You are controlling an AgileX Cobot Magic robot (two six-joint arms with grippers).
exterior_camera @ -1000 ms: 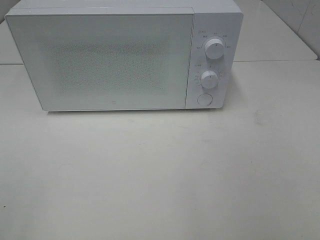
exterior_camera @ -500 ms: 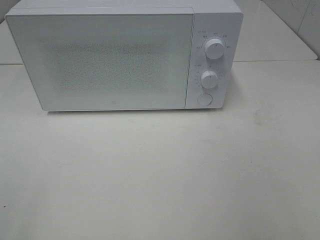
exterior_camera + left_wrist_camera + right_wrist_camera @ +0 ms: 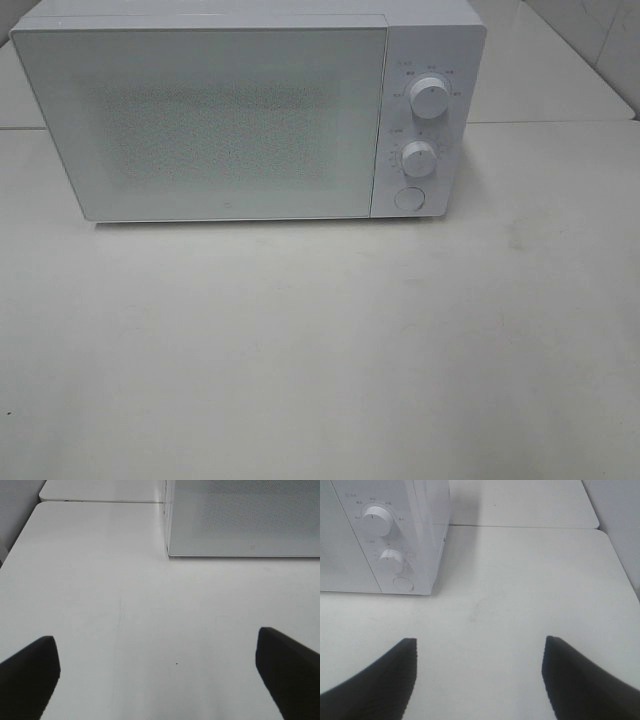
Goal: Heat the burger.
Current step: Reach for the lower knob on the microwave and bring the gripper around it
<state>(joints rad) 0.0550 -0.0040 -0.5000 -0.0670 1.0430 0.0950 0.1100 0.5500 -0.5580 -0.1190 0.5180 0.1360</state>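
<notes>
Hovering over the white table (image 3: 320, 350), the left gripper (image 3: 155, 637) and the right gripper (image 3: 480, 640) both stand open, nothing between the jaws. Farther back the microwave (image 3: 430, 40) has its door (image 3: 210, 120) closed; whether the burger lies behind it, I cannot tell.

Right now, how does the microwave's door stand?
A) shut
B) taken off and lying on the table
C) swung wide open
A: the microwave door lies flush beside the control panel, its speckled front faces the high camera, and none of the inside shows.
</notes>
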